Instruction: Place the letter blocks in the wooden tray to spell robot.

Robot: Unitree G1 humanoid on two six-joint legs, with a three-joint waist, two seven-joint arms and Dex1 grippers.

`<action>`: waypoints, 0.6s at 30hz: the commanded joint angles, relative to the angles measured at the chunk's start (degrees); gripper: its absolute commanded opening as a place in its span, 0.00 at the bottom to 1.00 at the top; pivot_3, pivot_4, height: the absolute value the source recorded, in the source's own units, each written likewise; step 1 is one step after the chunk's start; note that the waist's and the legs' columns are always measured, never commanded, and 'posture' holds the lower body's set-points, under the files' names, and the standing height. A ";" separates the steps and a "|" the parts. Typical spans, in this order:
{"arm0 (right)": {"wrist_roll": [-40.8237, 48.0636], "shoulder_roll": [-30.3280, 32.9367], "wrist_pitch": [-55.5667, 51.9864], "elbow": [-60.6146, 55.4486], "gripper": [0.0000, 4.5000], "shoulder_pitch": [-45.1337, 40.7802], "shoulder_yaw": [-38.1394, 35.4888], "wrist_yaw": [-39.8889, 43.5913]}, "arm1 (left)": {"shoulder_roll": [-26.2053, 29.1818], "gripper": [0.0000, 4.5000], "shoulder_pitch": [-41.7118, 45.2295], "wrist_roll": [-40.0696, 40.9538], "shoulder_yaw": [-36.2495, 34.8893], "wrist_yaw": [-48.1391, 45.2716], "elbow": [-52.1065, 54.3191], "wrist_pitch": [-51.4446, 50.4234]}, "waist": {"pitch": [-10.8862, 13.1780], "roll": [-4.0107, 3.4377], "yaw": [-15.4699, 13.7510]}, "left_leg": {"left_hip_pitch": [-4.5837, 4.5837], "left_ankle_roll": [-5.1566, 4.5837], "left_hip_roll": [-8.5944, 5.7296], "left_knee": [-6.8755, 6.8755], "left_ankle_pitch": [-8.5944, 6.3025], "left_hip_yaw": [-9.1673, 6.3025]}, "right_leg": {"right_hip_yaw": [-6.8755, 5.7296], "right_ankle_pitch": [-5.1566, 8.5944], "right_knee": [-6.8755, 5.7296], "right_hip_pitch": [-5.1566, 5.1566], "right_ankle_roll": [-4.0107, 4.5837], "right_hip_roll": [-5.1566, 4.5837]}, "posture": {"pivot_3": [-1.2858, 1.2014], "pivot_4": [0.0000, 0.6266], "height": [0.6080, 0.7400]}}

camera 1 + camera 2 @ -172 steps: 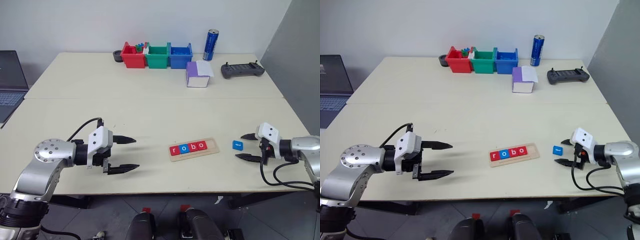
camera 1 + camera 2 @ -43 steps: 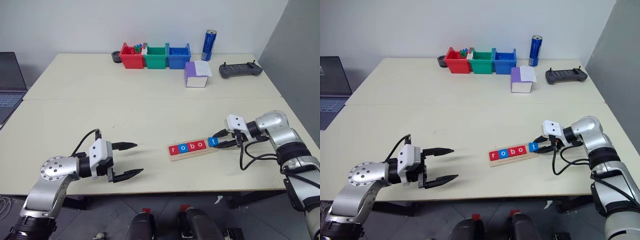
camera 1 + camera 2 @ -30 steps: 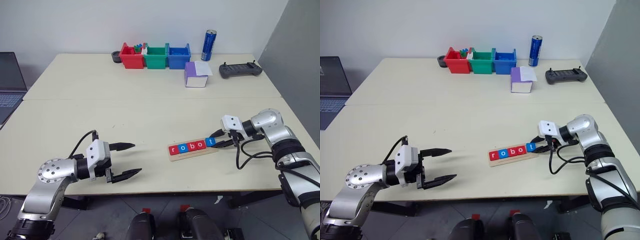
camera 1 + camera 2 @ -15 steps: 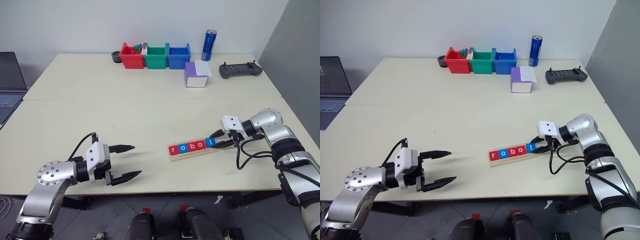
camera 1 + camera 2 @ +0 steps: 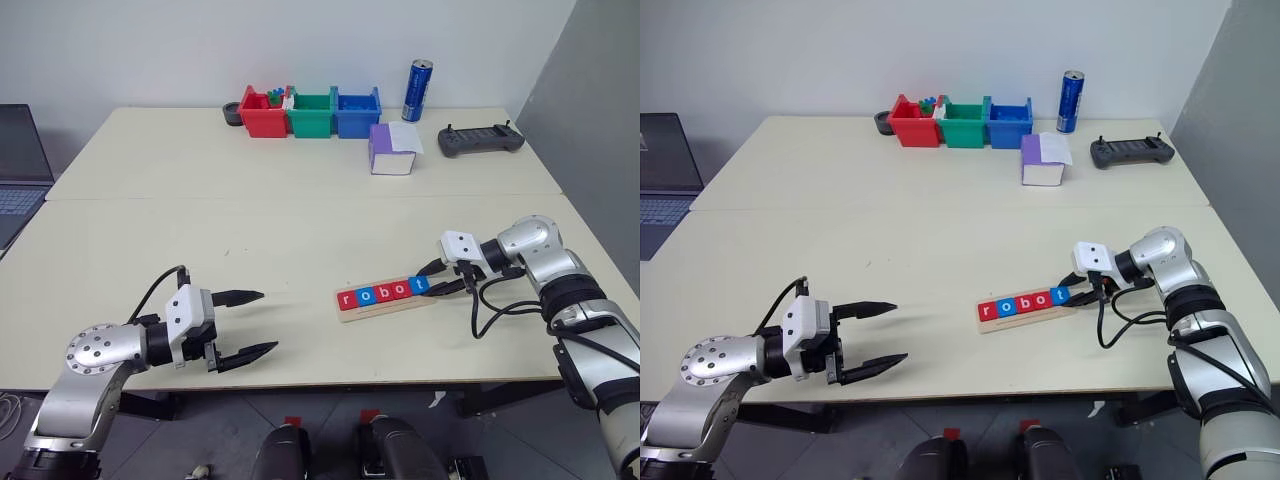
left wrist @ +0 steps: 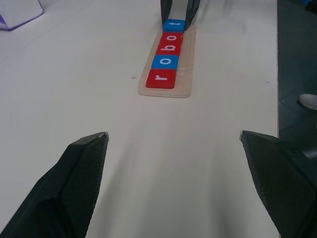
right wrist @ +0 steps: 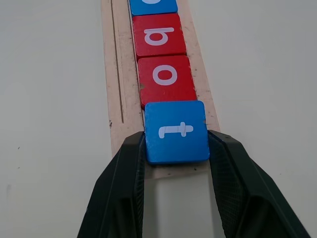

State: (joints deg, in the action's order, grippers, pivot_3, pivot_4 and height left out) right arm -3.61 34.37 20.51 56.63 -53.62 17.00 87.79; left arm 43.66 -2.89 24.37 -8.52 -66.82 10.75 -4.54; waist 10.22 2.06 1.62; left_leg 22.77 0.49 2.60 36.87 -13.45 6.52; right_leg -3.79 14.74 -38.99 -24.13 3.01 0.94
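The wooden tray (image 5: 388,303) lies near the table's front edge, right of centre. Its letter blocks read r (image 5: 347,299), o (image 5: 365,296), b (image 5: 383,293), o (image 5: 401,289), t (image 5: 420,284). My right gripper (image 7: 177,141) is shut on the blue t block (image 7: 176,131), which sits at the tray's right end against the red o (image 7: 165,79). Both black fingers press the block's sides. My left gripper (image 5: 268,320) hovers open above the table, well left of the tray, with nothing between its fingers.
Red (image 5: 264,112), green (image 5: 312,112) and blue (image 5: 358,110) bins stand at the back. A blue can (image 5: 420,90), a purple-and-white box (image 5: 394,150) and a black controller (image 5: 483,141) are at the back right. A laptop (image 5: 18,165) is at the far left.
The blue t block lay on the table right of the tray; my right gripper closed on it and moved it left to the tray's end. Over the last second the block moved slightly left.
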 commanded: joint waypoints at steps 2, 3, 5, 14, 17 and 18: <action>-0.33 -0.11 0.81 0.77 0.53 -1.82 0.10 4.00 | 1.05 1.00 -0.21 0.74 -2.03 0.24 1.56 0.47 | 0.00 0.00 0.00 | 0.00 0.00 0.00 0.00 0.00 0.00 | -0.01 0.00 0.00 0.00 0.00 0.00 | 0.52 0.24 1.00; -0.17 -0.06 0.77 0.74 0.61 -1.83 0.04 4.31 | 1.07 1.00 -0.25 0.72 -2.08 0.22 1.55 0.47 | 0.00 0.00 0.00 | 0.00 0.00 0.00 0.00 0.00 0.00 | -0.01 0.00 0.00 0.00 0.00 0.00 | 0.52 0.24 1.00; 0.58 0.23 0.94 0.45 0.76 -1.90 -0.11 4.64 | 1.08 1.00 -0.25 0.66 -2.14 0.16 1.50 0.45 | 0.00 0.00 -0.01 | 0.00 0.00 0.00 0.00 0.00 0.00 | -0.01 0.00 0.00 0.00 0.00 0.00 | 0.52 0.24 1.00; 5.74 4.79 -6.95 -6.19 0.99 -3.74 -1.78 4.46 | 1.31 1.00 1.06 0.57 -1.75 -0.62 0.43 0.32 | 0.02 -0.02 -0.08 | 0.02 0.00 0.00 0.00 0.00 0.00 | 0.00 0.00 0.01 -0.01 0.00 -0.01 | 0.52 0.24 1.00; 7.05 4.95 -16.33 -8.40 0.99 -3.94 -4.85 -0.13 | 1.31 1.00 1.16 0.53 -1.72 -0.67 0.39 0.31 | 0.02 -0.02 0.04 | 0.00 0.00 0.00 -0.01 0.00 0.00 | 0.00 0.00 0.00 -0.01 0.00 -0.01 | 0.52 0.24 1.00; 7.38 4.54 -19.45 -8.42 0.99 -4.11 -6.13 -3.42 | 1.30 1.00 1.15 0.53 -1.73 -0.64 0.41 0.29 | 0.02 -0.03 0.04 | 0.00 0.00 0.01 -0.01 0.00 0.00 | -0.01 0.00 0.00 -0.01 0.00 -0.01 | 0.52 0.24 1.00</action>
State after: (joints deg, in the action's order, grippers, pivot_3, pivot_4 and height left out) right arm 1.91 38.59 5.87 49.71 -55.82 13.70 86.89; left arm 44.03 -1.92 24.37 -9.30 -67.10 10.61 -4.59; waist 10.23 2.03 1.66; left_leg 22.78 0.49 2.61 36.85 -13.45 6.52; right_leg -3.80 14.74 -39.00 -24.14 3.01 0.93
